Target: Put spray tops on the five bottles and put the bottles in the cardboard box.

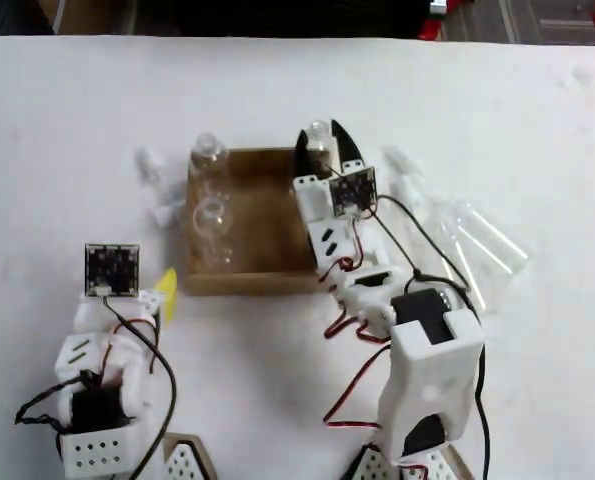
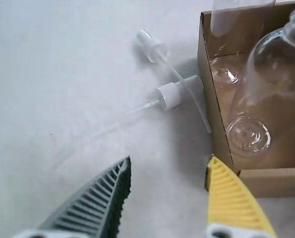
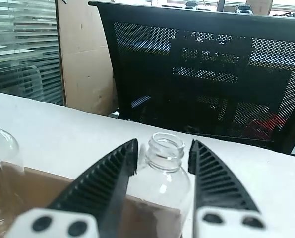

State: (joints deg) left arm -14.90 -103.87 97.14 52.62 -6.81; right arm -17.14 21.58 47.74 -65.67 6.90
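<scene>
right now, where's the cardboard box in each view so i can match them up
High view: cardboard box mid-table, with the right gripper at its far corner.
Left wrist view: box just past the left gripper, beside the yellow finger.
Right wrist view: its brown wall close behind the right gripper's fingers.
Shared landmark: the clear bottles inside it.

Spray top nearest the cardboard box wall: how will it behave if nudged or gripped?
The spray top is round and on its side, so it probably rolls or pivots. Its thin tube looks bendy; the white cap seems the firmer grip.
</scene>
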